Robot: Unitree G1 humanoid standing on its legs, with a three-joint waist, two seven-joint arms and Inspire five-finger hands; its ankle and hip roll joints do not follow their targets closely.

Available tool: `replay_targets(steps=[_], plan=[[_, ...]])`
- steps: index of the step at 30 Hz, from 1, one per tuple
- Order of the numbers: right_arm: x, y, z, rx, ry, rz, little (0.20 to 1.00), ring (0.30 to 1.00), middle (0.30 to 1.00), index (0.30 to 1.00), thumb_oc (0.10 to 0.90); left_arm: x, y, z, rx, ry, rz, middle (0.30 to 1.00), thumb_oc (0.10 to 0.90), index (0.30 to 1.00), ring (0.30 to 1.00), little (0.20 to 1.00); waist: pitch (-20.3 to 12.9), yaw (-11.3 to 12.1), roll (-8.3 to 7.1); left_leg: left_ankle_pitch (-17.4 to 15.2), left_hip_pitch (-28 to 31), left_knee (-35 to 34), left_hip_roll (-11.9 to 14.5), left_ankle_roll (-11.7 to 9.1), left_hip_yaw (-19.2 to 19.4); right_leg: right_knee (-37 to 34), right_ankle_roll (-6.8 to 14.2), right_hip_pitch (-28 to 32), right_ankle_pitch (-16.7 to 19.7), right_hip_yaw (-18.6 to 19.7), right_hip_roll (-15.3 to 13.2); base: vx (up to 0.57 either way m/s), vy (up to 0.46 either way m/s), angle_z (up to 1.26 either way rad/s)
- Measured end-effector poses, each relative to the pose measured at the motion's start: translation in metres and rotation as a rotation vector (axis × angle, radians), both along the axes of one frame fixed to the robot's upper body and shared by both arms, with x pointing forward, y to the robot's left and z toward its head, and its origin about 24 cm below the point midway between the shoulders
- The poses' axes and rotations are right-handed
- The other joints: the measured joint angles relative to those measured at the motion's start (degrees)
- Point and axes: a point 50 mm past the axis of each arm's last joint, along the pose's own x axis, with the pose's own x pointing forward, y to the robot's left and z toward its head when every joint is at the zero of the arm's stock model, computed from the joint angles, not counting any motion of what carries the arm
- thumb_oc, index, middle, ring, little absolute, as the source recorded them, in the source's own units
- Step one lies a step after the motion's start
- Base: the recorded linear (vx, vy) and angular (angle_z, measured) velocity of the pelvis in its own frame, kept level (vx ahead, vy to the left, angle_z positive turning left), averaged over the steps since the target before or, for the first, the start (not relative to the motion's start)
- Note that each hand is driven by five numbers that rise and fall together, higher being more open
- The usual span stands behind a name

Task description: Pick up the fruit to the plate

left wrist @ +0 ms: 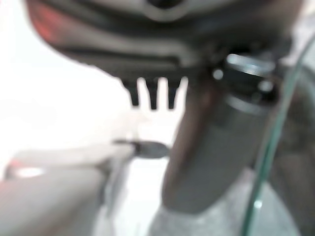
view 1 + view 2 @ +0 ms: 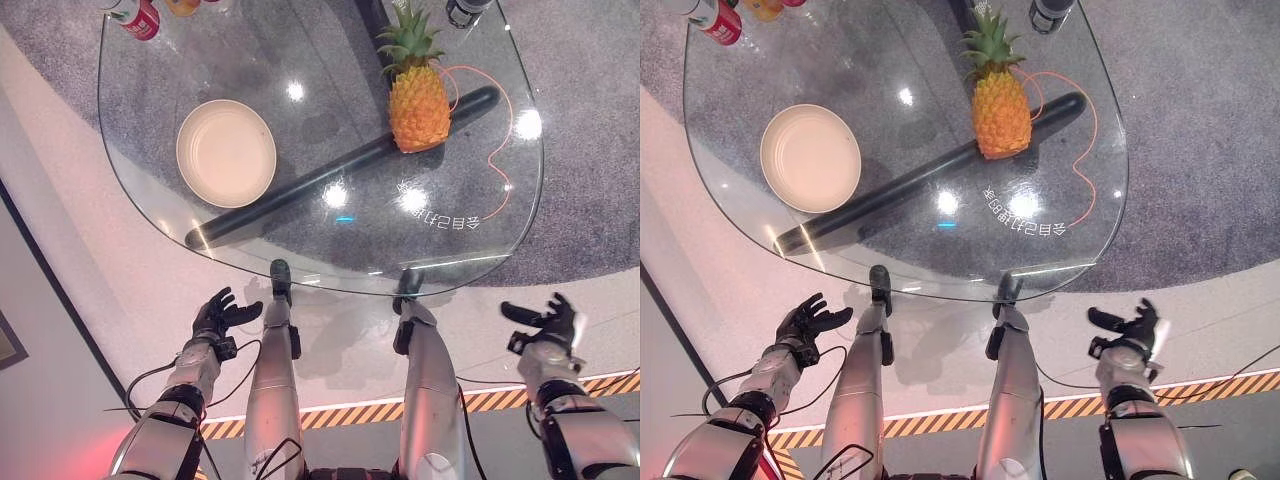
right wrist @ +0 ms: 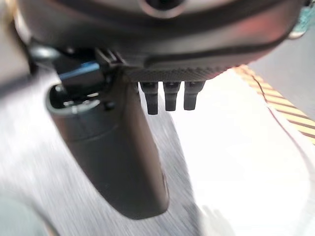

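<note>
Left eye view: pineapple point(image 2: 418, 100) lay on its side on the glass desk point(image 2: 300, 250), toward the robot's right, crown pointing to the far edge. Cream plate point(image 2: 227, 152) lay empty, well apart to the pineapple's left. Red can point(image 2: 137, 18) sat at the far left corner. Left hand point(image 2: 222, 314) and right hand point(image 2: 545, 320) hung low, short of the desk's near edge, fingers spread and relaxed, holding nothing, touching nothing.

Right eye view: same layout; pineapple point(image 2: 1001, 108) well apart from plate point(image 2: 811, 158). Left hand point(image 2: 807, 322) and right hand point(image 2: 1130, 328) both open and empty.

Left wrist view: left hand's fingers point(image 1: 153, 93) straight, nothing between them; desk's glass edge point(image 1: 268, 147) seen just beside.

Right wrist view: right hand's fingers point(image 3: 168, 96) straight, thumb point(image 3: 113, 152) standing clear, no object held.

Likely risks, judged from the layout: heavy fruit could roll on smooth glass if nudged before a firm grasp; rough, tapering skin might slip from a one-handed hold; a wide sweep toward the plate might push the plate along the glass.
</note>
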Motion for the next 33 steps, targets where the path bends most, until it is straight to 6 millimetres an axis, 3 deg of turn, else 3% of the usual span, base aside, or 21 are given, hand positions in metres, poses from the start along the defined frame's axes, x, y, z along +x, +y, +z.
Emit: replay_targets(steps=[4,8,14,15,20,28,33], plan=[[0.011,-0.014,0.039,-0.044,-0.151,-0.095,0.9,0.9,0.9,0.9,0.8,0.0,0.004,0.001,0.027,0.006,-0.016,0.9,0.8,0.9,0.9,0.9,0.08,0.07,-0.18,0.0,-0.01,-0.14,0.02,0.0,-0.15,-0.77,-0.42,0.44,0.54,-0.43,0.08,0.0,0.0,0.0],[0.026,-0.014,0.078,-0.088,-0.303,-0.144,0.9,0.9,0.9,0.9,0.8,0.001,0.003,0.004,0.029,-0.002,-0.025,0.9,0.8,0.9,0.9,0.9,0.12,0.56,-0.25,0.01,-0.03,-0.14,0.02,-0.01,-0.41,-1.19,-0.33,0.87,0.77,-0.96,0.07,0.0,0.0,0.0],[0.044,0.01,0.149,-0.178,-0.648,-0.168,0.9,0.9,0.9,0.9,0.8,0.003,-0.002,0.003,0.036,0.015,-0.057,0.9,0.8,0.9,0.9,0.9,0.15,1.54,-0.32,0.0,-0.07,-0.21,-0.15,0.0,-0.81,-1.77,-0.38,1.38,0.83,-1.4,0.0,-0.01,0.031,0.02],[0.045,0.012,0.154,-0.189,-0.664,-0.164,0.9,0.9,0.9,0.9,0.8,0.003,-0.002,0.003,0.035,0.017,-0.056,0.9,0.8,0.9,0.9,0.9,0.16,1.52,-0.34,0.0,-0.07,-0.22,-0.18,0.01,-0.81,-1.8,-0.38,1.39,0.83,-1.4,-0.01,-0.01,0.065,0.01],[0.052,0.057,0.206,-0.303,-0.869,0.022,0.9,0.9,0.9,0.9,0.8,0.002,-0.002,0.003,0.026,0.016,-0.051,0.9,0.8,0.9,0.9,0.9,0.18,1.13,-0.38,-0.08,-0.17,-0.5,-0.45,0.13,-0.65,-2.65,-0.32,1.37,1.09,-1.29,-0.13,-0.01,0.076,-0.01],[0.062,0.114,0.231,-0.414,-0.899,0.314,0.9,0.9,0.9,0.9,0.8,0.003,-0.005,0.003,0.02,0.008,-0.056,0.9,0.8,0.9,0.9,0.9,0.19,1.34,-0.38,-0.28,-0.11,-0.73,-0.83,0.37,-0.19,-3.07,-0.19,1.38,1.18,-1.11,-0.54,-0.01,0.054,0.0],[0.068,0.151,0.227,-0.458,-0.852,0.492,0.9,0.9,0.9,0.9,0.8,0.003,-0.011,0.001,0.008,0.004,-0.065,0.9,0.8,0.9,0.9,0.9,0.19,1.43,-0.37,-0.3,0.09,-0.85,-1.11,0.42,0.09,-3.08,0.03,1.35,1.34,-0.9,-0.89,0.0,0.035,0.0]])
